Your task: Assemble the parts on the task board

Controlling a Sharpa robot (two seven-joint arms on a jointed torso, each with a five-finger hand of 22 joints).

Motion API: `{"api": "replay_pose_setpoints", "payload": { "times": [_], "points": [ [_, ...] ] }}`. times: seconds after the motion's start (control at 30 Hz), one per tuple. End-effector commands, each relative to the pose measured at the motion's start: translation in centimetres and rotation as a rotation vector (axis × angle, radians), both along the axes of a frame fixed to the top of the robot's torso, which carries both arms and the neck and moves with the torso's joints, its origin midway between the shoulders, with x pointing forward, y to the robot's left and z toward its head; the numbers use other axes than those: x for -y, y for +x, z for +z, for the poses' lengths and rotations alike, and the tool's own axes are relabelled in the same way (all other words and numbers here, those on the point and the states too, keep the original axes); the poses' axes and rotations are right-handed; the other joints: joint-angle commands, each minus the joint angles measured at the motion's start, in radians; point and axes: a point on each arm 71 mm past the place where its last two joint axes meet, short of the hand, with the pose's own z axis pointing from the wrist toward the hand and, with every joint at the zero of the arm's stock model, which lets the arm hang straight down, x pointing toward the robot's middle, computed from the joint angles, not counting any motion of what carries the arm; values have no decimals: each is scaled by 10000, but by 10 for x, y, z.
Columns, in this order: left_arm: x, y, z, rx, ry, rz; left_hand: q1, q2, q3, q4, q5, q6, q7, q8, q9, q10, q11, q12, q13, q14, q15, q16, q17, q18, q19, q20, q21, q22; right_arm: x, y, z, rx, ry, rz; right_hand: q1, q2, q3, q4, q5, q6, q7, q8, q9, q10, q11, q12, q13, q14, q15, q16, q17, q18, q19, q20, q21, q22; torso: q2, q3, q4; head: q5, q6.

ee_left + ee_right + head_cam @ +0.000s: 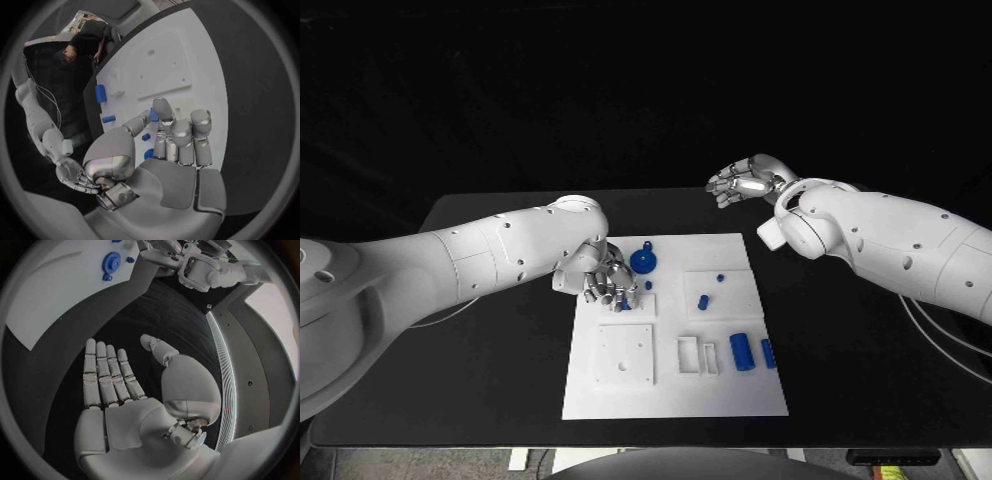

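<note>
The white task board (675, 385) lies mid-table. My left hand (603, 280) hovers over its upper-left area, fingers curled down. A small blue part (153, 115) sits pinched between the thumb and a finger, also seen at the fingertips as the small blue part (626, 302). A blue gear-like disc (643, 261) lies just right of that hand. Two small blue pieces (704, 299) lie mid-board, and two blue cylinders (741, 352) lie lower right. My right hand (744, 182) hangs above the table's far edge, fingers spread, holding nothing; the right hand (119, 390) shows an empty palm.
A raised white square plate (626, 352) and white slot frames (694, 353) sit on the board's lower half. The black table (848, 350) extends on both sides of the board. My right forearm (891, 245) reaches over the table's right side.
</note>
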Motion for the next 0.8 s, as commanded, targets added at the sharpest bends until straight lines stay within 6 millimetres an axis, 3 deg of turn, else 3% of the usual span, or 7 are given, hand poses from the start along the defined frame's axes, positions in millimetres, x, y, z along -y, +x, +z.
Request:
{"api": "replay_pose_setpoints", "payload": {
  "times": [0.03, 0.07, 0.2, 0.4, 0.47, 0.8],
  "points": [
    [5, -2, -2, -101, -109, -55, -289, 256, -409, -416, -32, 99, 4, -113, -79, 80, -2, -45, 34, 93, -161, 47, 37, 203, 60, -1080, 104, 3, -1, -1, 0, -28, 28, 146, -80, -3, -42, -5, 59, -54, 269, -69, -12, -15, 46, 46, -12, -39, 28, 50, -12, 153, -79, -18, -69, -9, 3, 5, 4, -3, -8],
    [5, -2, -2, -102, -108, -54, -402, 253, -734, -590, -15, 107, 3, -140, -107, 70, -7, -55, 40, 81, -170, 43, 45, 217, 25, -1086, 103, 10, -2, -1, 0, -27, 28, 143, -80, -4, -42, -5, 60, -54, 270, -69, -12, -15, 46, 46, -12, -40, 28, 50, -13, 153, -79, -18, -69, -9, 4, 5, 6, -4, -9],
    [4, -2, -2, -100, -100, -29, -555, 147, -1063, -629, -24, 141, -11, -193, -177, 72, -24, -76, 48, 72, -189, 23, 52, 248, -18, -1099, 67, -4, -2, -1, -1, -38, 27, 155, -82, -11, -48, -7, 61, -65, 274, -74, -17, -20, 48, 46, -20, -46, 31, 50, -20, 153, -84, -17, -73, -11, -2, 7, 4, 2, -14],
    [3, -1, -2, -61, -106, 27, -851, -60, -1334, -419, -37, 165, -16, -258, -258, 73, -30, -102, 55, 63, -196, 5, 64, 271, -39, -1101, 30, -28, -1, -1, -2, -56, 21, 144, -85, -13, -53, -7, 63, -72, 276, -76, -20, -26, 50, 44, -27, -52, 33, 49, -26, 153, -89, -15, -76, -13, -1, 6, 3, -3, -16],
    [3, -1, -2, -55, -108, 31, -1057, -63, -1429, -247, -39, 174, -18, -283, -286, 70, -33, -114, 60, 55, -200, -1, 72, 281, -53, -1102, 14, -37, -1, -1, -2, -63, 22, 146, -86, -13, -53, -7, 63, -73, 277, -76, -21, -27, 51, 44, -28, -53, 33, 49, -27, 153, -90, -15, -76, -13, -2, 5, -1, -2, -14],
    [0, 0, -2, -16, -88, 122, -1116, -70, -1445, -204, -38, 181, -24, -296, -301, 70, -39, -118, 66, 52, -207, -2, 80, 298, -62, -1109, 11, -37, 0, -1, -2, -72, 17, 131, -89, -14, -59, -7, 65, -77, 279, -77, -24, -31, 53, 45, -36, -58, 35, 51, -34, 153, -93, -14, -79, -15, 1, 9, -2, -5, -7]
  ]
}}
